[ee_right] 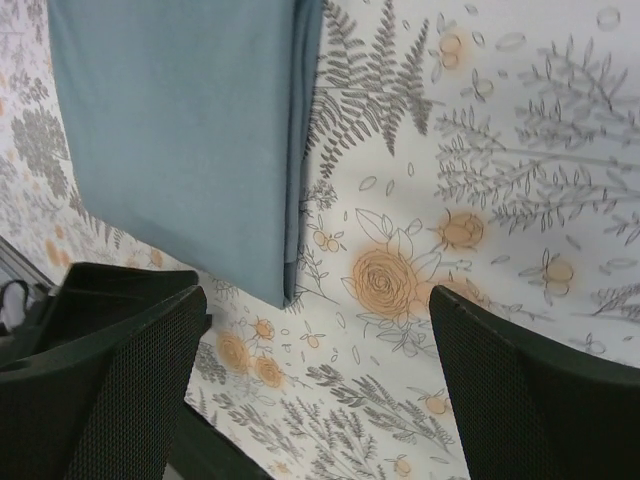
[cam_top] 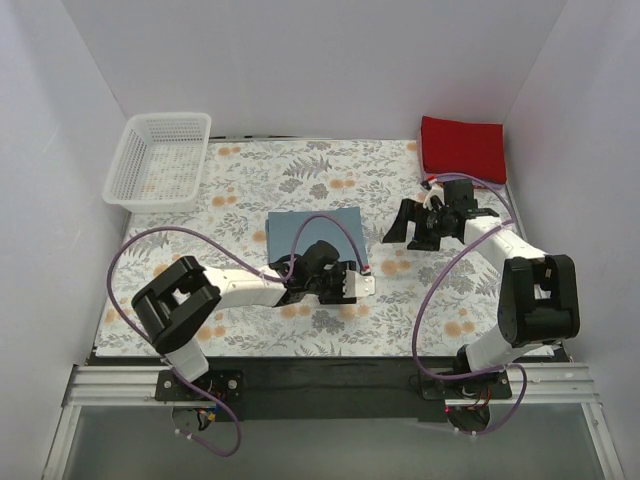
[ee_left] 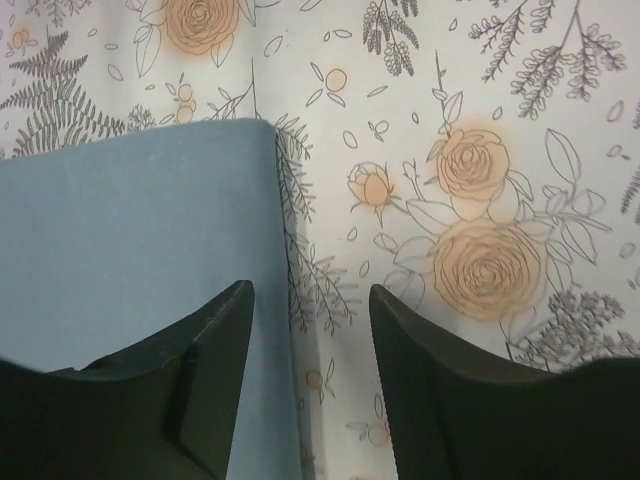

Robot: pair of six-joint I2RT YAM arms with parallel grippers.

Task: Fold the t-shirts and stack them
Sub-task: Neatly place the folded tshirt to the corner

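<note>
A slate-blue t-shirt (cam_top: 312,232) lies folded into a flat rectangle at the middle of the table. My left gripper (cam_top: 348,275) is open and low at its near right corner. In the left wrist view the shirt (ee_left: 130,230) fills the left side and its edge runs between the two fingers of the gripper (ee_left: 310,290), which holds nothing. A red folded t-shirt (cam_top: 462,148) lies at the far right corner. My right gripper (cam_top: 405,238) is open and empty, right of the blue shirt (ee_right: 180,130), hovering over bare cloth (ee_right: 318,292). The lavender-pink shirt is out of view.
A white mesh basket (cam_top: 160,158) stands at the far left corner. The floral tablecloth (cam_top: 250,180) covers the table. White walls close in the left, right and back. A black rail runs along the near edge.
</note>
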